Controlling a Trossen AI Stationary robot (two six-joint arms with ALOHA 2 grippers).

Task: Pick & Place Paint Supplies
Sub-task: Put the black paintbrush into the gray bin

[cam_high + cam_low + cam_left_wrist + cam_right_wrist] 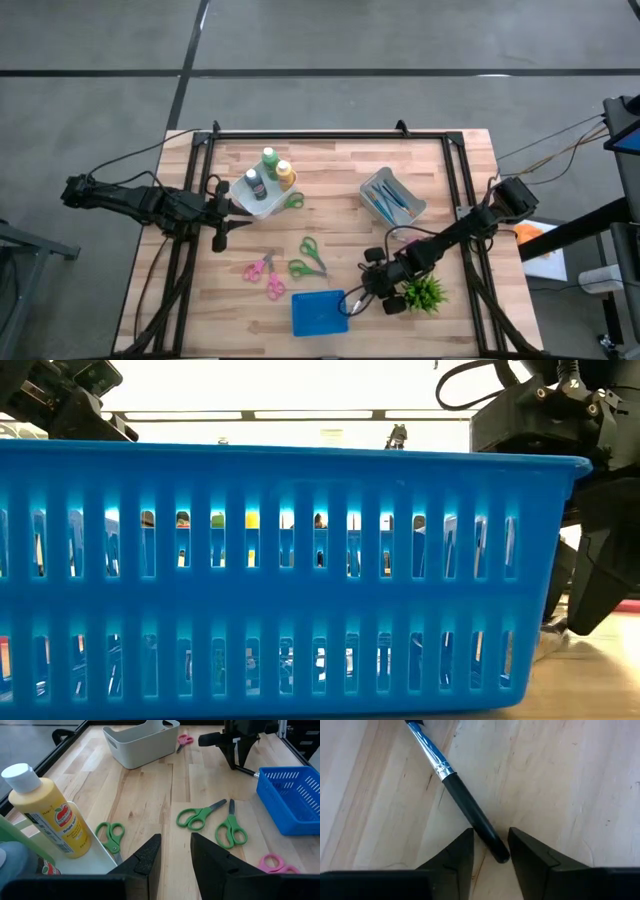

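Observation:
A brush (451, 779) with a black handle, silver ferrule and blue shaft lies flat on the wooden table, and my right gripper (370, 276) (491, 840) is shut on it. Green (269, 158), yellow-orange (285, 175) and dark grey (257, 184) bottles stand in a white tray (262, 207). Just near of the tray, at the table's left, my left gripper (222, 222) (175, 851) hangs open with nothing between its fingers. More blue brushes lie in a grey bin (392, 197). My right gripper has the free end of the brush's black handle (487, 836) between its two fingers, coming steeply from above. The handle lies slantwise across the gap and meets both fingers. The whole brush rests on the table.
A blue slotted basket (318, 313) stands at the near edge and fills the low view (280, 580). A small green plant (422, 293) sits just right of my right gripper. Green scissors (311, 250) (292, 200) and pink scissors (265, 275) lie mid-table.

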